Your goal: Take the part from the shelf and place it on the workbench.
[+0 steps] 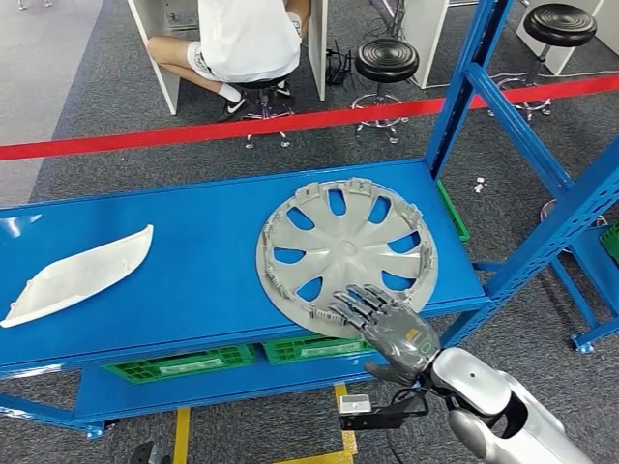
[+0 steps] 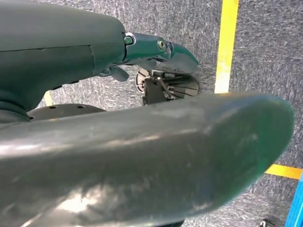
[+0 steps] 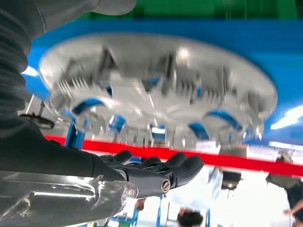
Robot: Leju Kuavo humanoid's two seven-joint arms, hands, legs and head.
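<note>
A silver wheel cover (image 1: 346,251) lies flat on the right part of the blue surface (image 1: 190,261), its near rim reaching the front edge. My right hand (image 1: 387,329) hovers at that near rim with fingers stretched out over it and the thumb lower, in front of the edge. In the right wrist view the wheel cover (image 3: 157,90) stands apart from the straight fingers (image 3: 178,168), which hold nothing. My left hand (image 2: 107,52) hangs over the grey floor, fingers extended and empty. A long white curved part (image 1: 76,275) rests at the left of the surface.
Green crates (image 1: 183,365) sit on the level below the blue surface. Blue frame posts (image 1: 525,126) rise at the right. Beyond a red barrier tape (image 1: 146,135) a person (image 1: 245,39) sits at a desk, with a black stool (image 1: 385,60) nearby. Yellow tape (image 2: 226,47) marks the floor.
</note>
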